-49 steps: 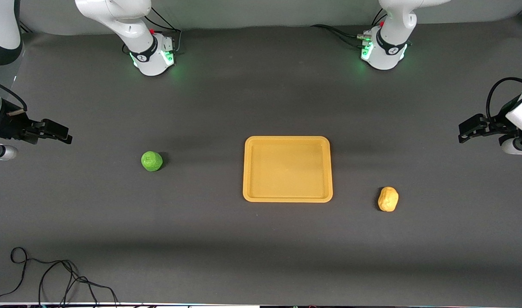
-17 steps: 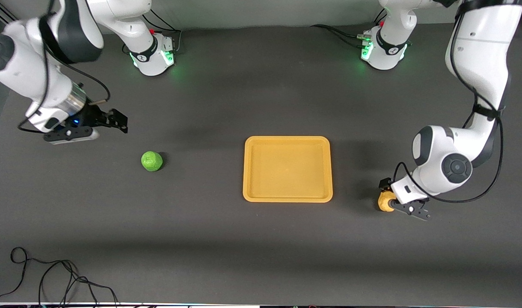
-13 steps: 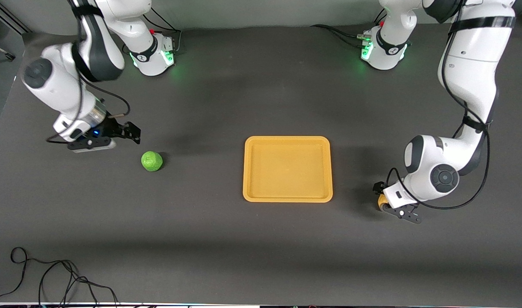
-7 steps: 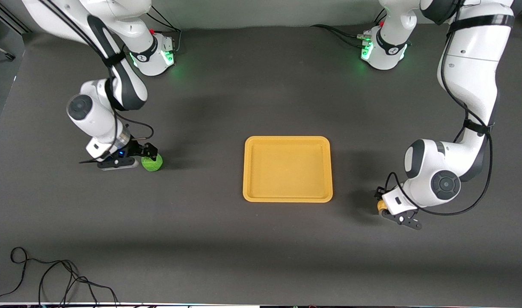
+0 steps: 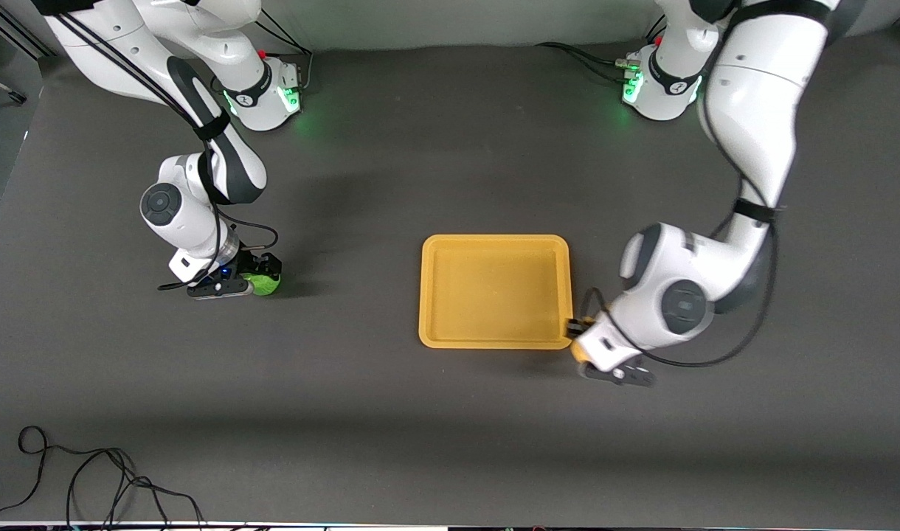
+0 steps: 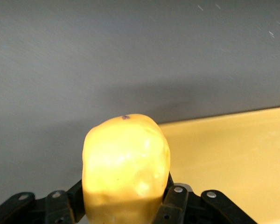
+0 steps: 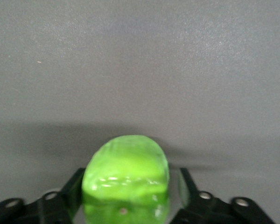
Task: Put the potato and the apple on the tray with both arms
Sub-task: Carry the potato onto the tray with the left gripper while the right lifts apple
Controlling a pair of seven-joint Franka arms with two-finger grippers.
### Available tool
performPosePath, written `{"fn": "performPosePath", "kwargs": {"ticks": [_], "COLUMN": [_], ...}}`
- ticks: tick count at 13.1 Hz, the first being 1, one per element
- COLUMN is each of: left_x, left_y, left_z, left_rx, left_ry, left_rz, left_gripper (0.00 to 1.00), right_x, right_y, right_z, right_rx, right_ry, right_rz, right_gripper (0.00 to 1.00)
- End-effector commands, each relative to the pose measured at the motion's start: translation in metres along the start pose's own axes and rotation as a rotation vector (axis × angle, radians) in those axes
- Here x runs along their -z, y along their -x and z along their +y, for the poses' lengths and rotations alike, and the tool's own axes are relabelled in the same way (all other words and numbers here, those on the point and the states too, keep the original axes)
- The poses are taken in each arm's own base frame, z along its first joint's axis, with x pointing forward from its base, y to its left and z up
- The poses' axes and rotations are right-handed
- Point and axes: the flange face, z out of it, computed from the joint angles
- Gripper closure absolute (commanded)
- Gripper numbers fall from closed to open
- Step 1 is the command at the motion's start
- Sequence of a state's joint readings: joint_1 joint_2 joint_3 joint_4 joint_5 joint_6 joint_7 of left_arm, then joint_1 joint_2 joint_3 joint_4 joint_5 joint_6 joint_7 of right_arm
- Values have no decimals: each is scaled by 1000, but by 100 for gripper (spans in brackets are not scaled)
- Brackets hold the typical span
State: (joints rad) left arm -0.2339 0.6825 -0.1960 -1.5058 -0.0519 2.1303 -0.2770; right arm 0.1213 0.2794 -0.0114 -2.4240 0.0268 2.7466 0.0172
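Front view: left gripper (image 5: pixel 577 341) sits at the tray (image 5: pixel 495 241) corner nearest the camera, right gripper (image 5: pixel 262 274) on the apple (image 5: pixel 265 283) toward the right arm's end.

Left wrist view: fingers (image 6: pixel 173 205) clamped on the potato (image 6: pixel 126 165) beside the tray (image 6: pixel 233 149).

Right wrist view: fingers (image 7: pixel 189 186) open around the apple (image 7: pixel 126 175).

We see a dark grey mat (image 5: pixel 435 413) covering the whole table. A loose black cable (image 5: pixel 88 479) lies coiled on the mat at its edge nearest the front camera, toward the right arm's end. Soft shadows cross the mat.

Glossy plastic apple (image 7: pixel 126 175), potato (image 6: pixel 126 168); matt tabletop (image 5: pixel 391 413).
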Motion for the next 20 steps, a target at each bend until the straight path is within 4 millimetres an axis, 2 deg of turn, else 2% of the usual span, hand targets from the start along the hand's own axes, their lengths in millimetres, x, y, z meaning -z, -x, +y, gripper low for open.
{"fn": "performPosePath", "kwargs": {"ticks": [1,2,4,6,8,10,12,14,15,16,17,18,19,20], "left_x": [-22,-41,-52,-60,-62,-68,-74,-72,-68,-63,-50,-34,-15,1], "left_y": [25,42,54,57,60,62,62,62,61,61,61,60,57,55], "left_z": [37,44,55,61,60,57,55,55,55,55,52,48,43,38], "left_rx": [110,98,132,124,131,138,142,144,145,146,149,148,154,167], "left_ry": [-53,-88,-107,-130,-152,-194,-213,-216,-214,-214,-220,-227,-227,-218], "left_rz": [-108,-155,-168,-166,-175,-162,-157,-161,-156,-156,-160,-168,-156,-137], "left_gripper": [46,46,46,44,34,23,20,20,20,14,7,0,0,0], "right_x": [11,21,62,126,196,258,306,334,339,346,350,351,354,349], "right_y": [-16,-23,-45,-72,-99,-115,-122,-126,-129,-132,-132,-134,-136,-137], "right_z": [-2,-1,-2,-3,-3,-6,-10,-16,-19,-30,-42,-46,-48,-64], "right_rx": [7,8,10,11,5,11,16,26,27,44,65,53,16,25], "right_ry": [-3,-4,-8,-13,-17,-17,-18,-20,-22,-23,-22,-23,-24,-24], "right_rz": [27,35,17,-34,-109,-123,-122,-98,-84,-69,-59,-56,-49,-56], "right_gripper": [47,47,47,47,47,47,47,47,47,47,47,47,47,47]}}
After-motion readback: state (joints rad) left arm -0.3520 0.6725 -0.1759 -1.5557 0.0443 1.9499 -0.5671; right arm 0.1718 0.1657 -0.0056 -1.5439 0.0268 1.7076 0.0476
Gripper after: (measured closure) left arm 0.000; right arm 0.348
